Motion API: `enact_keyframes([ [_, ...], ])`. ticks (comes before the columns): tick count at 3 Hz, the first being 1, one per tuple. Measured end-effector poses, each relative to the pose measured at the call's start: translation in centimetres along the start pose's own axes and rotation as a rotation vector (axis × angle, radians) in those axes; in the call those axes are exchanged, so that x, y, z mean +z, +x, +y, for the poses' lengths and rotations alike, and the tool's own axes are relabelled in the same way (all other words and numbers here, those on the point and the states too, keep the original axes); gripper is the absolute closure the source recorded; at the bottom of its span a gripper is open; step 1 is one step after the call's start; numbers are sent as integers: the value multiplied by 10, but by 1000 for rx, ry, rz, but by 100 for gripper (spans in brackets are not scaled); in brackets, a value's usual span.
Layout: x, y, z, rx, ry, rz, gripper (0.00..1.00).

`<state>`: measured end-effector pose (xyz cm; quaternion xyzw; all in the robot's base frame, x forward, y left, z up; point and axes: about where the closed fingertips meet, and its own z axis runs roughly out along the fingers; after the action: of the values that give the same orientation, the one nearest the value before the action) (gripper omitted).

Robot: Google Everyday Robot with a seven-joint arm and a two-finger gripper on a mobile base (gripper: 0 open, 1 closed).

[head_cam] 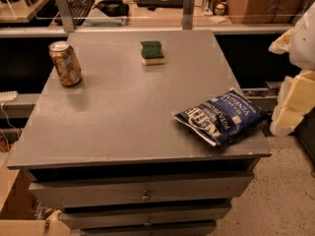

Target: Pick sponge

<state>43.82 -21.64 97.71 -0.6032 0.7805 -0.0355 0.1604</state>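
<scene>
A grey counter [123, 122] with drawers below fills most of the view. At its near right corner lies a blue chip bag [220, 117], flat and partly overhanging the edge. Off the counter's right side, at the border of the view, hang pale blocky shapes that I take for the robot's arm and hand [290, 107]; whether the hand is open or closed I cannot tell, and it holds nothing that shows. A can [65, 63] stands upright near the far left edge.

The sponge [152, 52] sits alone toward the far middle of the counter, green side up, well apart from the can and the bag. From the hand it lies leftward in the view and farther back. It looks nearly square, its sides roughly in line with the counter's edges. The reach would likely pass behind the bag.
</scene>
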Motion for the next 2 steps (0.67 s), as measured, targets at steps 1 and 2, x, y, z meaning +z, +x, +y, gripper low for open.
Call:
enact_keyframes([
  [1, 0, 0, 0, 0, 0, 0, 0],
  [2, 21, -19, -21, 13, 16, -44, 0],
])
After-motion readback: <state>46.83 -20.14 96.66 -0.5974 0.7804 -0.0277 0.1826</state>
